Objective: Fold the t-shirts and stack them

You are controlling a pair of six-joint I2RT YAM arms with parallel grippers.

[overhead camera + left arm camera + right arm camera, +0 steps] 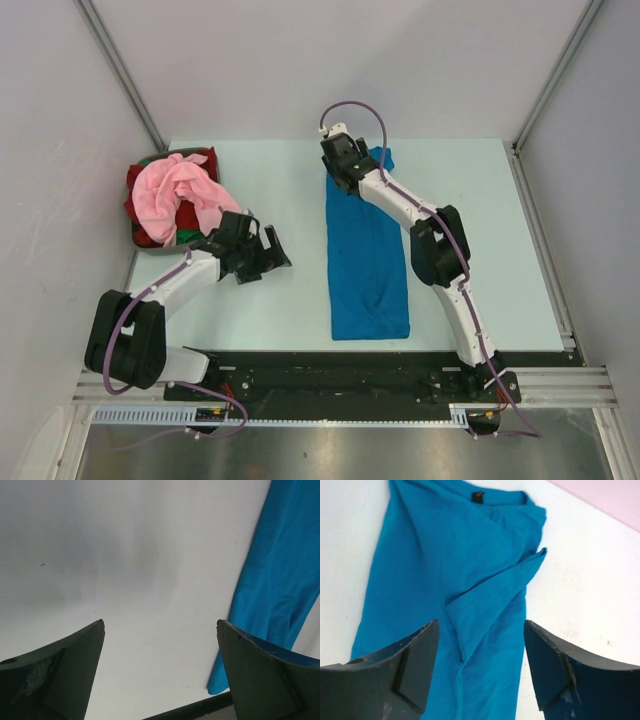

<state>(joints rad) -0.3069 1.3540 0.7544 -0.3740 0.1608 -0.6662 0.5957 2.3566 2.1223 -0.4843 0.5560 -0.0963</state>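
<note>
A bright blue t-shirt [368,260] lies on the table, folded lengthwise into a long strip. Its collar end is at the far side, and one sleeve [495,595] is folded over it. My right gripper [345,170] [481,623] hovers open over that far end, the cloth below the gap and nothing pinched. My left gripper [268,255] [161,624] stands open over bare table to the left of the blue t-shirt [280,580]. A light pink t-shirt [175,190], a red one [135,185] and a bit of green cloth [187,237] are heaped in the basket.
The dark grey basket [133,233] sits at the table's far left corner, just behind my left gripper. The table's front edge with its black rail [190,707] runs close below the left fingers. Grey walls enclose the table on three sides.
</note>
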